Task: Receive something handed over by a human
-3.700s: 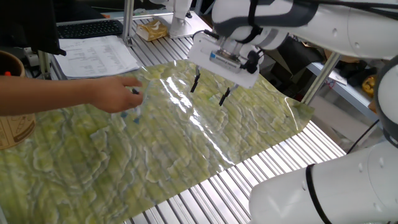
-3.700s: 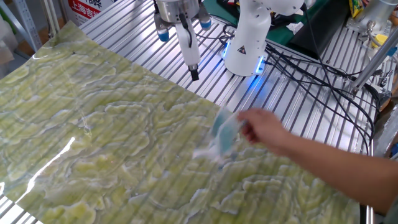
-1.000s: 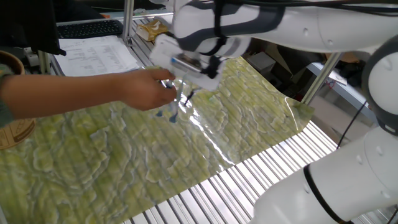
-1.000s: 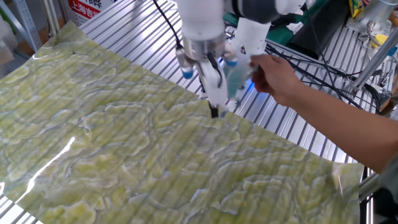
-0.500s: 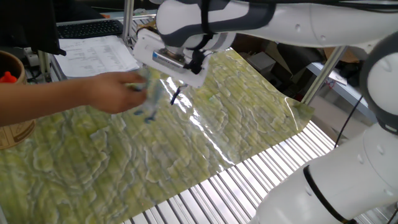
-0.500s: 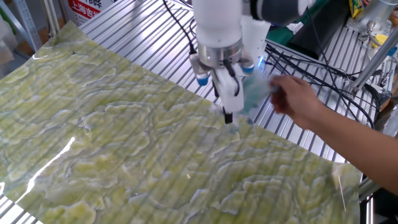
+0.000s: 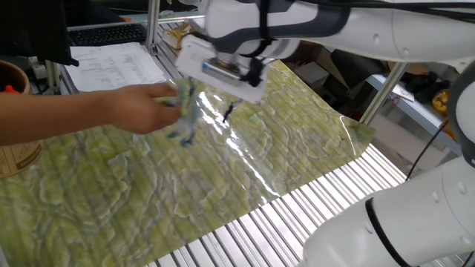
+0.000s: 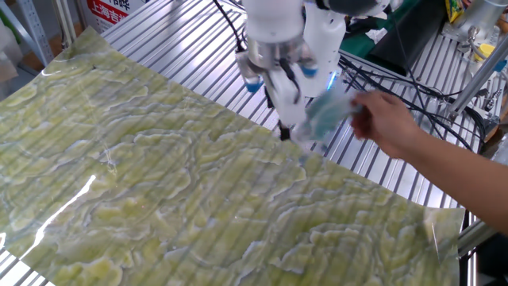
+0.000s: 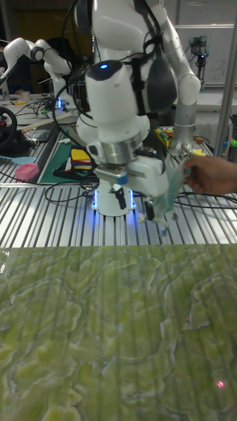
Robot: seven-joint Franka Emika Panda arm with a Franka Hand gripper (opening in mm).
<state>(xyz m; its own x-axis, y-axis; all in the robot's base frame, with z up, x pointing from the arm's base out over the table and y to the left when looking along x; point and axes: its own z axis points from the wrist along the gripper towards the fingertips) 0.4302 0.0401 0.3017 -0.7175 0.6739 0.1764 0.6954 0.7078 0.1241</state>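
The human's hand [image 7: 137, 107] reaches in from the left and pinches the something, a wrinkly pale blue see-through plastic bag [image 7: 184, 113], above the green mat. My gripper [image 7: 209, 104] hangs open right beside it. One dark finger [image 7: 226, 111] shows clear of the bag, and the other is hidden behind the plastic. In the other fixed view the bag [image 8: 324, 115] sits between the hand [image 8: 389, 123] and my gripper [image 8: 298, 131]. The tall fixed view shows the bag [image 9: 172, 191] draped against my gripper [image 9: 157, 216], still held by the hand [image 9: 210, 174].
A green marbled mat [image 7: 185, 178] covers the slatted metal table [image 7: 326, 200]. A wooden cup [image 7: 15, 119] stands at the far left, and papers [image 7: 111, 63] lie behind the mat. The arm's base and cables [image 8: 373, 71] sit behind the mat.
My gripper has shifted to the left over the mat. The hand and bag moved slightly right, towards it, and are now pressed close to the fingers.
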